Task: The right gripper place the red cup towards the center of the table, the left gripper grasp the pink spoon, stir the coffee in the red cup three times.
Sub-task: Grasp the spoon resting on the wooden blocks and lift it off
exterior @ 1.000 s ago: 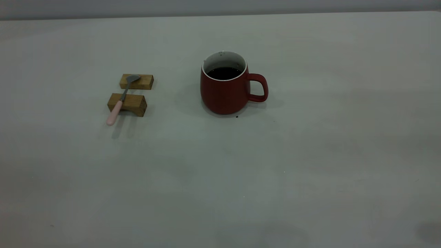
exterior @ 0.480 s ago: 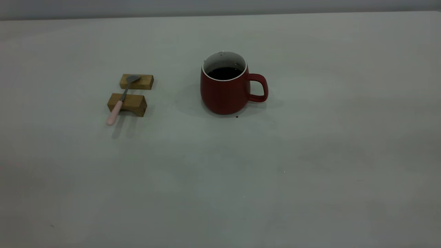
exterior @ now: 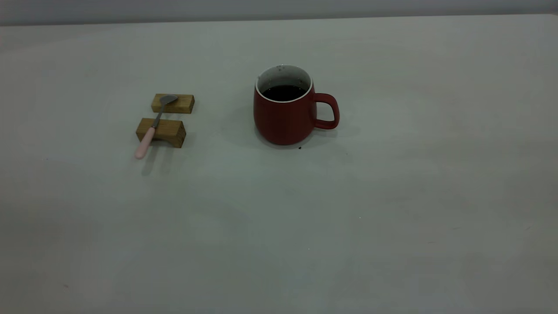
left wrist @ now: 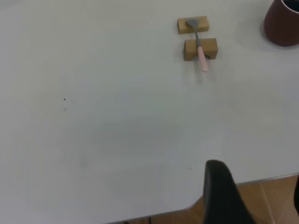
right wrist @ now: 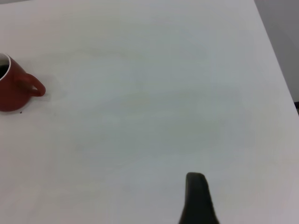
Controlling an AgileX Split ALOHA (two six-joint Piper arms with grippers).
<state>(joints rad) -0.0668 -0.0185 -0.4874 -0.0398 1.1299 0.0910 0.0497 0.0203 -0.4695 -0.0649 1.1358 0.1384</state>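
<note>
the red cup (exterior: pixel 285 114) is seen upright near the middle of the table (exterior: pixel 392 218), filled with dark coffee (exterior: pixel 283 92), its loop handle turned toward the right arm's side. being ceramic and full, it is judged heavy and easily spilled; the handle or body should be gripped firmly and kept level. the pink spoon (exterior: pixel 151 129) is laid across two wooden blocks (exterior: pixel 167 120), well apart from the cup. it is judged light, stiff and slim, best pinched at the overhanging pink handle. only one finger each of the left gripper (left wrist: pixel 224 193) and right gripper (right wrist: pixel 198 198) is shown clearly, with a sliver of the left gripper's other finger at the picture's edge; their opening cannot be told, and nothing is held.
</note>
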